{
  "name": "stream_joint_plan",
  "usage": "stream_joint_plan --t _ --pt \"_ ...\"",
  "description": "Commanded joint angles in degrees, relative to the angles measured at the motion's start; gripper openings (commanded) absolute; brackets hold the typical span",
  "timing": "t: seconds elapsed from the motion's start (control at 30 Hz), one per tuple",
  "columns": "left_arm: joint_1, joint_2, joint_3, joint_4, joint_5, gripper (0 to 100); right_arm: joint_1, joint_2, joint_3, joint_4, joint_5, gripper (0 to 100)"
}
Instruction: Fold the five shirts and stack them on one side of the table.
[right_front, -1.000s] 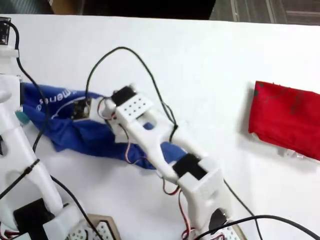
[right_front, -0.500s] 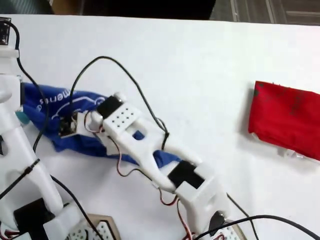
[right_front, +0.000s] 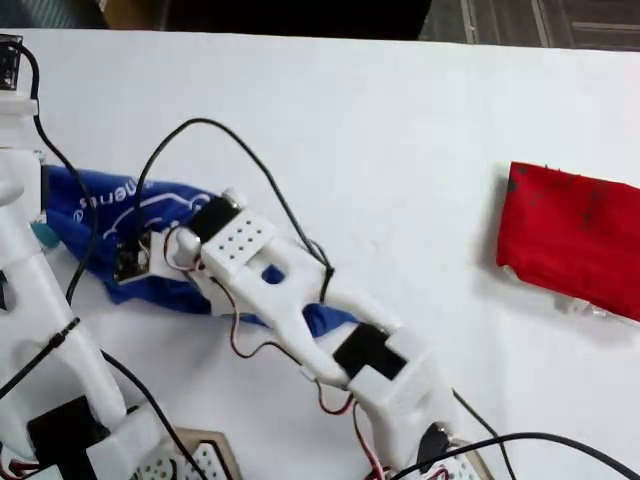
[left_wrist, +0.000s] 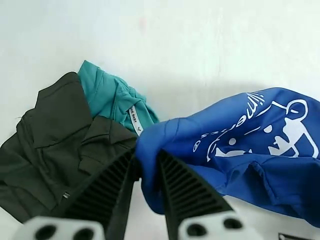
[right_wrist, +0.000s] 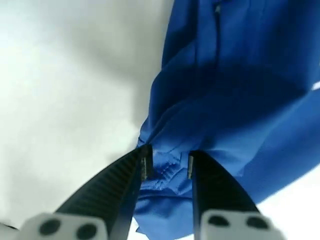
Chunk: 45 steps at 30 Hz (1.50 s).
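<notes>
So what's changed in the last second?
The right gripper, open above the blue shirt, shifted slightly leftward. The left gripper kept its pinch on the same shirt, and the folded red shirt stayed put.

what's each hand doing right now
left hand: closed on the blue shirt
right hand: open above the blue shirt
</notes>
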Motion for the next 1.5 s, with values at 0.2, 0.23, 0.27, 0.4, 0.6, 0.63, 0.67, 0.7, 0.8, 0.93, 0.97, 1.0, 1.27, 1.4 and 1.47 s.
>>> stream_joint_plan --t 0.2,0.23,0.27,0.4,0.6,0.63,0.67,0.7,0.8,0.93,0.97,1.0,1.27,1.4,1.47 --pt "-0.3 -1.8 -0.1 -1.1 -0.4 3 -1.1 -11.5 -0.2 0.5 -3.8 12.6" --pt "-0.3 -1.8 -0.1 -1.1 -0.4 3 -1.6 -11.4 -0.2 0.7 -4.4 12.6" --pt "-0.3 -1.8 -0.1 -1.1 -0.4 3 -2.2 -11.1 -0.2 1.1 -4.6 12.6" --pt "-0.3 -1.8 -0.1 -1.1 -0.4 3 -4.8 -9.9 -0.2 0.9 -4.8 12.6" --pt "-0.3 -1.8 -0.1 -1.1 -0.4 3 -4.4 -4.6 -0.3 0.7 -4.2 12.6" --pt "-0.3 -1.8 -0.1 -1.1 -0.4 3 -3.7 -3.6 -0.3 0.3 -3.4 12.6" --pt "-0.3 -1.8 -0.1 -1.1 -0.4 3 -2.9 -2.8 -0.3 -0.2 -2.7 12.5" --pt "-0.3 -1.8 -0.1 -1.1 -0.4 3 -1.8 -1.9 -0.3 -0.8 -2.5 12.5" --pt "-0.4 -1.8 -0.1 -1.1 -0.4 3 1.1 0.1 -0.4 -2.5 -2.4 12.5" --pt "-0.4 -1.8 -0.1 -1.1 -0.4 3 2.9 1.6 -0.4 -2.9 -2.4 12.6" --pt "-0.4 -1.8 -0.1 -1.1 -0.4 3 3.3 1.9 -0.4 -2.9 -2.4 12.6" --pt "-0.4 -1.8 -0.1 -1.1 -0.4 3 3.5 2.2 -0.5 -2.9 -2.4 12.5" --pt "-0.4 -1.8 -0.1 -1.1 -0.4 3 6.3 2.4 -0.7 -2.9 -2.3 12.5" --pt "-0.4 -1.8 -0.1 -1.1 -0.4 3 6.2 2.7 -0.6 -3.2 -2.3 12.4" --pt "-0.4 -1.8 -0.1 -1.1 -0.4 3 6.4 2.6 -0.6 -4.2 -2.3 12.4"
